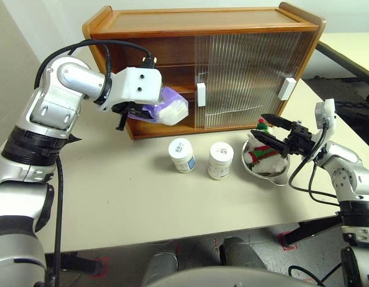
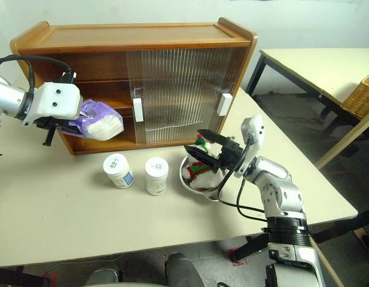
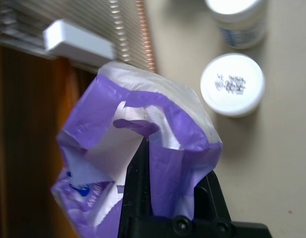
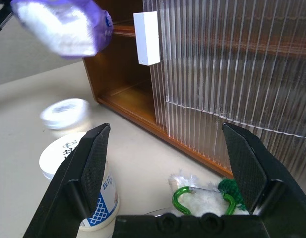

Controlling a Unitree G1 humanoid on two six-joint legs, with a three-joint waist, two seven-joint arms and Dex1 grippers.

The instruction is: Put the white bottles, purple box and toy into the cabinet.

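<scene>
My left gripper [image 1: 138, 115] is shut on the purple box [image 1: 167, 110], a crinkly lilac pack held in the air just in front of the cabinet's [image 1: 202, 24] open left half, level with its middle shelf. The two white bottles [image 1: 182, 155] [image 1: 220, 160] stand side by side on the table below, in front of the cabinet. The toy [image 1: 263, 152], white and fluffy with a red-and-green scarf, lies in a steel bowl [image 1: 275, 175] at the right. My right gripper [image 1: 265, 128] stands open just above the toy, pointing left, with nothing between its fingers.
Ribbed sliding doors with white handles [image 1: 201, 94] [image 1: 286, 88] cover the cabinet's right half. The beige table [image 1: 112, 197] has free room at the left and along its front edge. A second table [image 2: 316, 66] and a wicker basket [image 2: 360, 95] are at the far right.
</scene>
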